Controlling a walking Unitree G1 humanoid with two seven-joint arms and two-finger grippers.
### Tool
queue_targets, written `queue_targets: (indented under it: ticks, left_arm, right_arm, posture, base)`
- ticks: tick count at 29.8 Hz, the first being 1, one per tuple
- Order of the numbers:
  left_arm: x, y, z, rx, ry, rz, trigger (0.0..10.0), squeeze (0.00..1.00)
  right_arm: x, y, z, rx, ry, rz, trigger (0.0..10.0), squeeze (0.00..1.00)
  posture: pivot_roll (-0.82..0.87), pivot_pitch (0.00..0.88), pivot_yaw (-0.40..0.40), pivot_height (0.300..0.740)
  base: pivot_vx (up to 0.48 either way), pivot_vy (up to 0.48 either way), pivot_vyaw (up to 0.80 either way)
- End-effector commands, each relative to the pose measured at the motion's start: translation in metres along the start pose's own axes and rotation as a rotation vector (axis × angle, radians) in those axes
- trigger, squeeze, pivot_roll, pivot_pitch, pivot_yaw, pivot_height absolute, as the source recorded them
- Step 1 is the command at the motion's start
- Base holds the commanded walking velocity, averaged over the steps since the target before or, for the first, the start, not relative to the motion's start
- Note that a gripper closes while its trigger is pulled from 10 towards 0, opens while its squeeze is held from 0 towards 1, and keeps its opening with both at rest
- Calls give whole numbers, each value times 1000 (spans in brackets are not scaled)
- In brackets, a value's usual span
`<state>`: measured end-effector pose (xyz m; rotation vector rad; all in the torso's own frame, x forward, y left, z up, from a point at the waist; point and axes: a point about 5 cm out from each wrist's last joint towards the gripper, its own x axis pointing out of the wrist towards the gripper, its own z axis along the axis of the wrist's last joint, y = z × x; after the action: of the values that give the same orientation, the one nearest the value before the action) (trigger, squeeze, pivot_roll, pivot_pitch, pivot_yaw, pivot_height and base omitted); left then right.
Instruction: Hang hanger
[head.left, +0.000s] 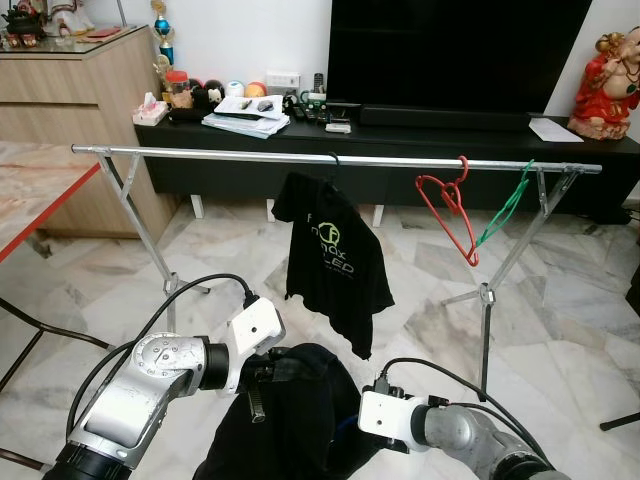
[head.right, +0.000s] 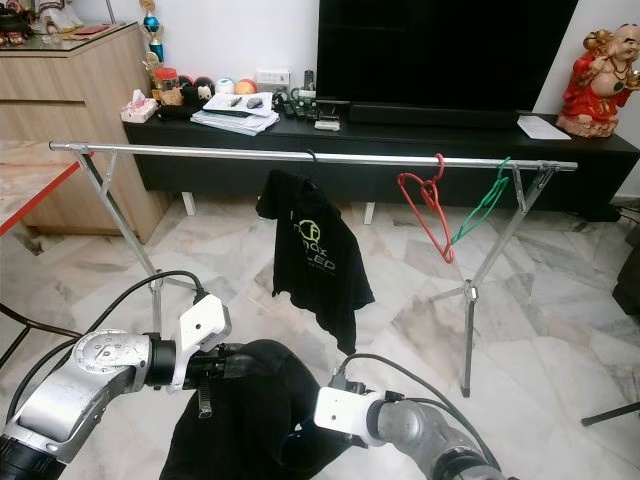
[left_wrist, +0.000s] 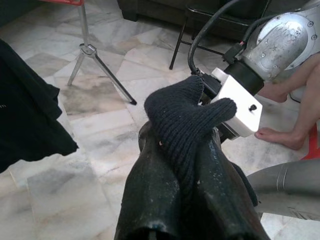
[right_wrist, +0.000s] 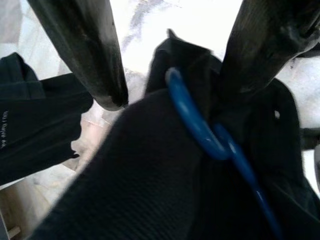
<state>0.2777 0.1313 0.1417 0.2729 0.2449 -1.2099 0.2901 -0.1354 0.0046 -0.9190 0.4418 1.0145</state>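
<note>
A black knit garment (head.left: 300, 410) hangs low in front of me between both arms, with a blue hanger (right_wrist: 200, 130) inside it. My left gripper (left_wrist: 180, 150) is shut on a fold of the knit fabric (left_wrist: 185, 115). My right gripper (right_wrist: 172, 97) stands open, its two fingers (right_wrist: 90, 55) on either side of the blue hook and the cloth. Ahead runs the silver rail (head.left: 300, 156) of a clothes rack. On it hang a black printed T-shirt (head.left: 335, 260), a red hanger (head.left: 450, 210) and a green hanger (head.left: 505, 210).
The rack's folding legs (head.left: 485, 300) stand on the marble floor. Behind it a black TV console (head.left: 400, 140) holds clutter. A wooden cabinet (head.left: 60, 110) and a red-edged table (head.left: 40, 200) are on the left. A person's bare foot (left_wrist: 280, 137) rests near my right arm.
</note>
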Motion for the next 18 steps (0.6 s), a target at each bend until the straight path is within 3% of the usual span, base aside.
queue_targets:
  ticks: [1, 2, 3, 4, 5, 6, 7, 18]
  left_arm:
    - [1, 1, 15, 52, -27, -15, 0, 0]
    - [1, 1, 15, 52, -27, -15, 0, 0]
    - [1, 1, 16, 53, -28, -16, 0, 0]
    - [2, 1, 16, 53, -28, -17, 0, 0]
    - [2, 0, 17, 53, -29, -19, 0, 0]
    - [2, 0, 17, 53, -29, -19, 0, 0]
    - [3, 0, 18, 53, -32, -22, 0, 0]
    - [5, 0, 19, 57, -35, -30, 0, 0]
  right_arm:
    - [-1, -1, 0, 45, -16, -11, 10000, 0]
    - [-1, -1, 0, 52, -18, -8, 10000, 0]
    - [0, 0, 1, 66, -26, 1, 7882, 0]
    - [0, 0, 1, 76, -32, 7, 7882, 0]
    - [0, 1, 2, 90, -39, 16, 4588, 0]
    - [0, 1, 2, 90, -39, 16, 4588, 0]
    - [0, 2, 2, 100, -47, 25, 0, 0]
    - [-1, 2, 2, 138, -61, 34, 0, 0]
  posture:
    - [106, 0, -18, 740]
    - [106, 0, -18, 740]
    - [106, 0, -18, 740]
    - [106, 0, -18, 740]
    - [106, 0, -18, 740]
    - [106, 0, -18, 740]
    - [108, 0, -18, 740]
    - [107, 2, -18, 740]
  base:
    - [0, 0, 0]
    - [0, 0, 0]
    - [0, 0, 0]
    - [0, 0, 0]
    - [0, 0, 0]
    - [0, 0, 0]
    - [0, 0, 0]
    - [0, 0, 0]
